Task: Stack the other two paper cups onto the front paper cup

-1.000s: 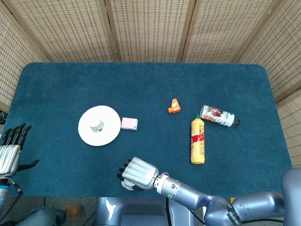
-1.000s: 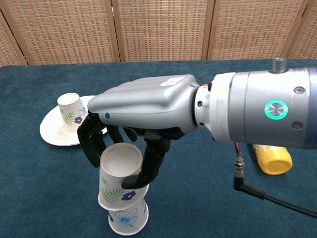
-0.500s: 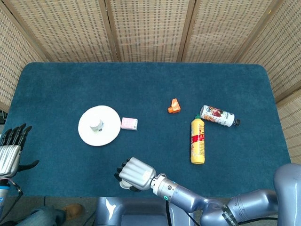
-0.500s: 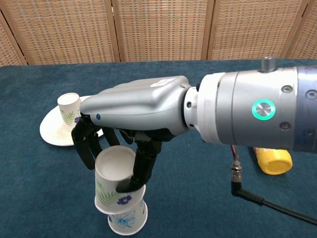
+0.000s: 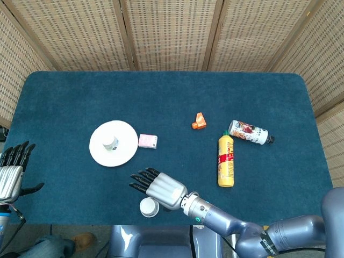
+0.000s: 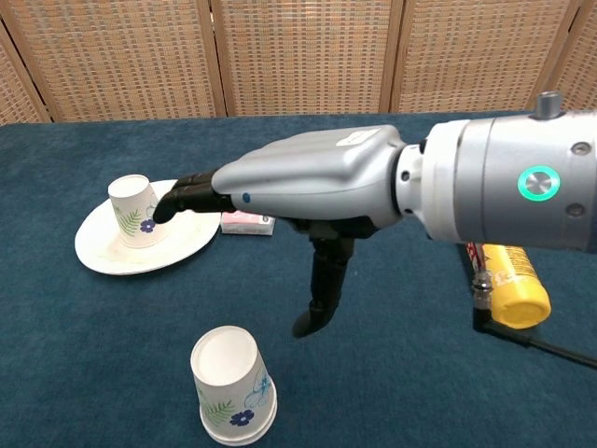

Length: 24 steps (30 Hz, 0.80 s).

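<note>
While its fingers spread wide: right hand [image 6: 308,187] holds nothing
Stacked cups [image 6: 233,385]: inverted, table's front edge
Third cup [image 6: 133,211]: inverted on plate [image 6: 98,257]
Left hand [image 5: 12,172]: fingers apart; empty

- You won't find any wording you can read in either view.
- The yellow bottle [image 5: 226,160] lying on the worktop has a red label, but its print is too small for you to make out.
- The white bottle [image 5: 249,132] beside it carries a red and dark printed label; you can't read the lettering there either.
- The pink packet [image 5: 147,141] next to the plate [image 5: 127,153] shows no legible print.
- The paper cups [image 6: 234,384] bear only leaf and blue flower patterns, no words.
- On the right arm's wrist you see a glowing green ring light [image 6: 537,182], a sign without text.
</note>
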Each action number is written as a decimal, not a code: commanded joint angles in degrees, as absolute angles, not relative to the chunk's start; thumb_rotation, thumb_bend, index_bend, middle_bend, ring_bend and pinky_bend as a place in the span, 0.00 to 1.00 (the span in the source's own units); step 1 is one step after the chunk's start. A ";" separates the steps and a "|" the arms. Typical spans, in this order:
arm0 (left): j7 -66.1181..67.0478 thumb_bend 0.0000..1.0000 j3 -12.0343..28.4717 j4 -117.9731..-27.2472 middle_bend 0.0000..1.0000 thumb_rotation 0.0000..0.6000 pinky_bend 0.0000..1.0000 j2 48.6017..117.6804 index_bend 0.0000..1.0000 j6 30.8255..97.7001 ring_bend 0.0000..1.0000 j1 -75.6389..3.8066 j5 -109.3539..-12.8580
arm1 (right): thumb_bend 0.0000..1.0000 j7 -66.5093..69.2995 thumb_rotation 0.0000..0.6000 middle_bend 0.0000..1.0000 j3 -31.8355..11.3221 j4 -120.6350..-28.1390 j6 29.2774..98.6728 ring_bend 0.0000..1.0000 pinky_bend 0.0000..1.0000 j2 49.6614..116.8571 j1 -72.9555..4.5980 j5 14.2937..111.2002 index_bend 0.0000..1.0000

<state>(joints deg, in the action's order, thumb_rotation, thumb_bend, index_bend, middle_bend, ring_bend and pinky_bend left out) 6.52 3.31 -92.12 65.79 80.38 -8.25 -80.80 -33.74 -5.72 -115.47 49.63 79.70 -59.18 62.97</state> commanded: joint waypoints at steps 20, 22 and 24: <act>11.69 0.00 9.36 -92.49 0.00 1.00 0.00 65.20 0.00 70.25 0.00 -16.35 -73.77 | 0.00 -1.11 1.00 0.00 5.69 -77.38 80.38 0.00 0.00 71.42 -28.80 83.77 0.00; 12.43 0.00 11.04 -93.03 0.00 1.00 0.00 64.23 0.00 65.10 0.00 -19.76 -70.99 | 0.00 -2.16 1.00 0.00 6.06 -81.86 82.11 0.00 0.00 70.43 -25.64 82.32 0.00; 13.11 0.00 12.35 -92.81 0.00 1.00 0.00 64.04 0.00 61.36 0.00 -22.71 -69.46 | 0.00 -4.05 1.00 0.00 6.64 -83.94 83.27 0.00 0.00 69.93 -23.48 81.62 0.00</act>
<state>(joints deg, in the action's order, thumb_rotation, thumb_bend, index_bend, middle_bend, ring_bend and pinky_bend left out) 11.77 9.58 -92.18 65.24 67.40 -17.76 -72.96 -1.83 5.07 -74.50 78.23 71.74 -31.48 86.90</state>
